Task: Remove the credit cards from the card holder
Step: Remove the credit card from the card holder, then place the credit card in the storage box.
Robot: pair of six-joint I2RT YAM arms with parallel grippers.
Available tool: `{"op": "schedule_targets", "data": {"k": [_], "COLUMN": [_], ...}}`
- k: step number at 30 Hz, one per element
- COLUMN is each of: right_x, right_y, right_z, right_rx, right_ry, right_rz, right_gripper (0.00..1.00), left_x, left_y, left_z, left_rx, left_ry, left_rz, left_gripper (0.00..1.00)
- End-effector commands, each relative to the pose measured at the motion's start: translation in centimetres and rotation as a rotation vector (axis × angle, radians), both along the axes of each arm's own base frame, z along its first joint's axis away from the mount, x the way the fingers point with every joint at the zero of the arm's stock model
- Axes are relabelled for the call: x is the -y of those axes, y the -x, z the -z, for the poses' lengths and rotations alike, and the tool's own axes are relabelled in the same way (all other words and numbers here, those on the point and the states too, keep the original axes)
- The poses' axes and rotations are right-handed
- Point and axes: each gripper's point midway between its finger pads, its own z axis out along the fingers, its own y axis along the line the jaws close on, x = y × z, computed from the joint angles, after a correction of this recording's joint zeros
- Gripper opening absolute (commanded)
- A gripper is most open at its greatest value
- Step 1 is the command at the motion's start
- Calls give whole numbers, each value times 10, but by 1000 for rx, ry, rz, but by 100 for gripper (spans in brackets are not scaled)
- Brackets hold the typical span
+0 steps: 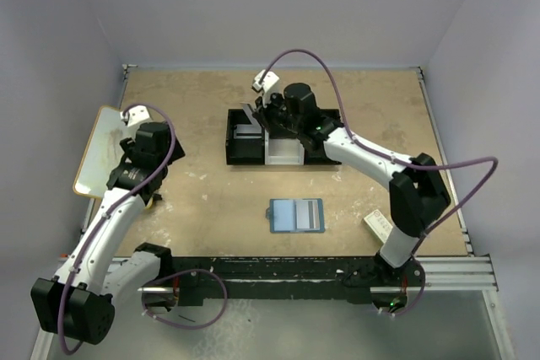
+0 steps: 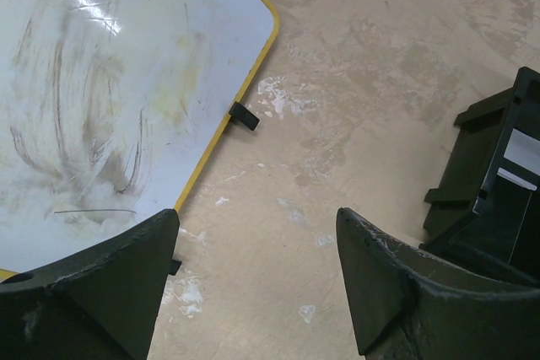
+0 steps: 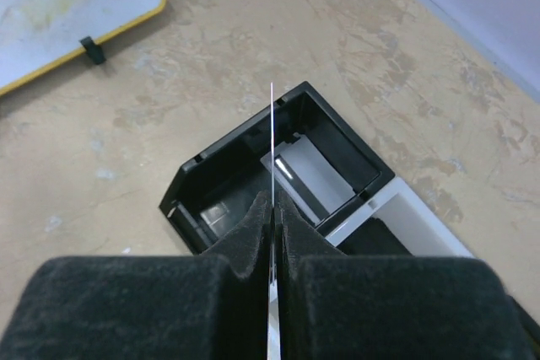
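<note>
We start with the table (image 1: pixel 211 200), which fills the top view. The yellow-rimmed whiteboard (image 1: pixel 101 153) sits at its left edge and the black-and-white compartment tray (image 1: pixel 240 147) lies at the far middle.

The blue card holder (image 1: pixel 295 215) lies open and flat near the front, between the two arm bases, with its long side running left to right. A white box (image 1: pixel 379 225) sits off to its right. From up here we cannot tell whether any pocket has a card in it.

Now the right gripper (image 3: pixel 272 208). It is pinched tight on a credit card (image 3: pixel 272 137), which we see edge-on as one thin bright line running straight out from the fingertips. This is the relation that matters: the card's long axis points away from the claw and its free end hangs right over the black compartment of the tray. Our read is that a drop into that compartment comes next, with little sideways correction needed. A pale card (image 3: pixel 308 176) already lies on that compartment's floor.

The left gripper (image 2: pixel 257 229) is spread wide with nothing in it, over bare table beside the whiteboard's corner. It is well apart from the card holder, and the right arm looks the nearer of the two.

The right wrist view shows the pinch and the card lying in the compartment. Only the top view shows the card holder.
</note>
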Motion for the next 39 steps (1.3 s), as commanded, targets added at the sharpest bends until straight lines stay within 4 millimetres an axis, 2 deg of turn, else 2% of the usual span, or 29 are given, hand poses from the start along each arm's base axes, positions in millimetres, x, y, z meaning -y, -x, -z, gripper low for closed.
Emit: {"op": "schedule_targets", "data": {"k": [1,8,13,19,29,32,39], "right_x": [-14,-29,-31,-40,-38,-41,-37], "right_y": [-19,-40,-52,-56,-68,-66,-69], "right_z": [-19,21,37,59,75,83,91], "right_rx": [94,77,69,64,133,155,212], "right_ry": [44,208,302,366,532,581,686], "right_rz": [-25,-38,-27,-79,-94,-149,-153], "right_gripper": [0,0,0,0,0,0,0], "left_x": [-1,-5,-6,-6,-4,-5,-4], "left_y": [-4,-1,-1,-1,-1,-1,1], "left_z": [-6,-12,-16,-15,-17,-18,-19], "left_rx": [23,49,66,71,77,81,86], "left_ry": [-14,-15,-17,-12,-8,-8,0], "left_rz": [10,-6,-14,-14,-7,-11,-7], "left_gripper": [73,74,74,74,75,75,75]}}
